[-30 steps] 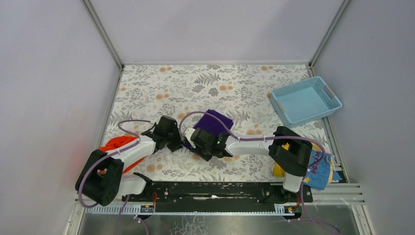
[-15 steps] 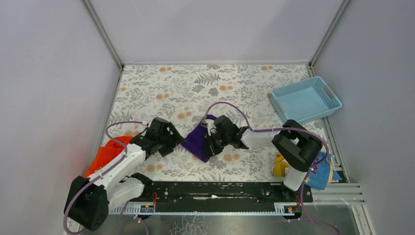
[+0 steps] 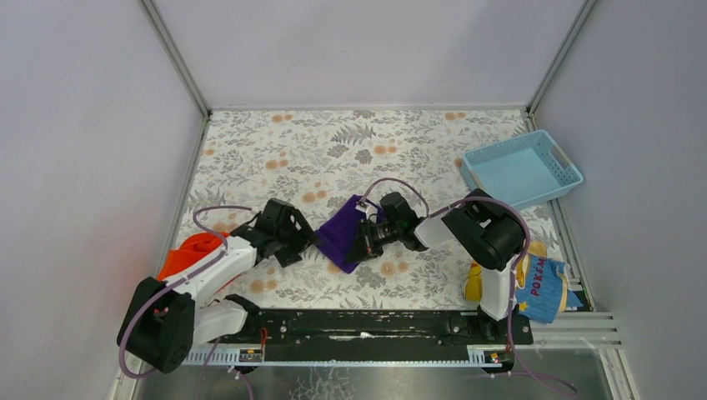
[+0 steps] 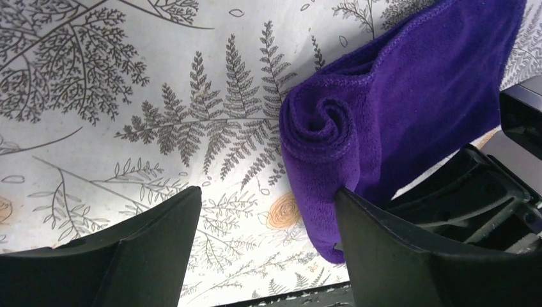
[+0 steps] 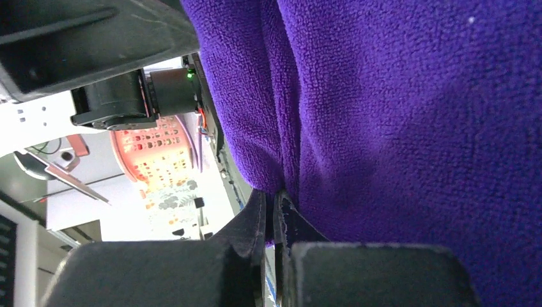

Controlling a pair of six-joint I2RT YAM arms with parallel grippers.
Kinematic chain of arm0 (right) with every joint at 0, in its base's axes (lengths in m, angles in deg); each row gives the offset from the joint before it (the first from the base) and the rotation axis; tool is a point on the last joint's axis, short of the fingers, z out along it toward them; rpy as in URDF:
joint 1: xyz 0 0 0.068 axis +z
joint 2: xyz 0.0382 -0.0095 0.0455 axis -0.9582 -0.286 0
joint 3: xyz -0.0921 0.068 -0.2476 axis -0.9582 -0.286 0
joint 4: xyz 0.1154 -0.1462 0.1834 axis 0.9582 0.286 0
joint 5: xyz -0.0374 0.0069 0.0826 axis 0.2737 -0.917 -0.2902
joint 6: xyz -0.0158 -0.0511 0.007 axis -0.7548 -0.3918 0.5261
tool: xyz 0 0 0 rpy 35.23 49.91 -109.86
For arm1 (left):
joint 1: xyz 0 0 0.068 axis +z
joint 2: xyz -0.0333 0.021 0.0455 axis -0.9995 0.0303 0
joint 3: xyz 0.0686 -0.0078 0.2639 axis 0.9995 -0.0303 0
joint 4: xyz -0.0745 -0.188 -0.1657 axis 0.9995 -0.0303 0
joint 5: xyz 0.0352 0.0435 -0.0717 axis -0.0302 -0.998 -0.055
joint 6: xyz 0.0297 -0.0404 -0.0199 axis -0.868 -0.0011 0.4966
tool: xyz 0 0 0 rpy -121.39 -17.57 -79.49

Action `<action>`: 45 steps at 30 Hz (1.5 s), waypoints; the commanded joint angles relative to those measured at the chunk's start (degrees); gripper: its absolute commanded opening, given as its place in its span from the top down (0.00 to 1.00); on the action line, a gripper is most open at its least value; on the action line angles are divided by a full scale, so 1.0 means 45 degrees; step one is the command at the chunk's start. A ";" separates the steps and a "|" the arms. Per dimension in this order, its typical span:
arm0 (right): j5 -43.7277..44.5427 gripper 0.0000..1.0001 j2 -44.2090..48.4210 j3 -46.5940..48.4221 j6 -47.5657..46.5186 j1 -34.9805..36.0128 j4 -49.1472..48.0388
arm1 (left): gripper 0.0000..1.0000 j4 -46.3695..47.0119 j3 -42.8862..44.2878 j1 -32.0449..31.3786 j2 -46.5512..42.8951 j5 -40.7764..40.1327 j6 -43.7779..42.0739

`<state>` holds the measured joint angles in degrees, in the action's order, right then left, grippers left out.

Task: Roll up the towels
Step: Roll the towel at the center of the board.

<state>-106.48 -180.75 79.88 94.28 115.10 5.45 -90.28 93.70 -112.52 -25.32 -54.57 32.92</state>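
Observation:
The purple towel (image 3: pixel 340 236) lies partly rolled on the floral mat, its rolled end showing as a spiral in the left wrist view (image 4: pixel 319 131). My right gripper (image 3: pixel 364 242) is shut on the towel's edge, and purple cloth (image 5: pixel 396 115) fills its view above the pinched fingers (image 5: pixel 273 211). My left gripper (image 3: pixel 307 244) is open just left of the towel; its right finger (image 4: pixel 383 243) touches the roll's end. The orange-red towel (image 3: pixel 190 252) lies at the mat's left edge, partly under the left arm.
A light blue basket (image 3: pixel 522 172) stands at the back right. A yellow-and-blue printed cloth (image 3: pixel 542 287) lies at the front right by the right arm's base. Grey walls enclose the mat on three sides.
The right gripper still holds the purple towel's edge, bunching it into a fold. The left gripper opened wider by the towel and sits open at its left end.

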 commanded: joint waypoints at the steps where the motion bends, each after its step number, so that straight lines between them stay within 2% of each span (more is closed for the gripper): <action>1: -0.0818 1.00 -0.0298 0.0091 0.0774 -0.0285 -0.1010 | 0.26 0.1478 0.0342 0.0096 0.0857 0.0145 -0.0031; 7: -0.0722 0.99 -0.0666 0.0140 0.0741 -0.0504 -0.0778 | 0.33 0.2274 0.0668 0.0095 0.2314 -0.0060 -0.0139; 11: -0.0113 0.94 -0.0337 0.0513 -0.0407 -0.0500 0.0834 | 0.40 0.2303 0.0773 0.0096 0.3183 -0.0456 -0.0240; 15: 0.1487 0.79 0.1130 0.1164 -0.2661 -0.0474 0.3974 | 0.46 0.2336 0.0584 0.0096 0.3835 -0.0653 -0.0243; 19: 0.3881 0.62 0.2852 0.1862 -0.4839 -0.0169 0.6984 | 0.48 0.2381 0.0355 0.0096 0.4175 -0.0747 -0.0262; 22: 0.5786 0.52 0.4056 0.2249 -0.6179 0.0437 0.8331 | 0.48 0.2358 0.0264 0.0094 0.4259 -0.0858 -0.0318; 25: 0.8110 0.45 0.4803 0.2635 -0.7687 0.1713 0.9128 | 0.47 0.2304 0.0315 0.0096 0.4366 -0.0863 -0.0388; 32: 1.2464 0.35 0.4518 0.3314 -1.0186 0.4372 0.9461 | 0.48 0.2264 0.0438 0.0076 0.4507 -0.0817 -0.0478; 38: 1.4378 0.34 0.4111 0.3183 -1.1298 0.5668 0.8431 | 0.47 0.2281 0.0523 0.0000 0.4692 -0.0761 -0.0497; 45: 1.5159 0.36 0.2885 0.3455 -1.1961 0.6425 0.8158 | 0.47 0.2264 0.0651 -0.0154 0.4851 -0.0805 -0.0536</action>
<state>-43.55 -164.64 92.95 43.92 142.20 44.20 -75.59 98.66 -112.67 -7.11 -53.91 32.81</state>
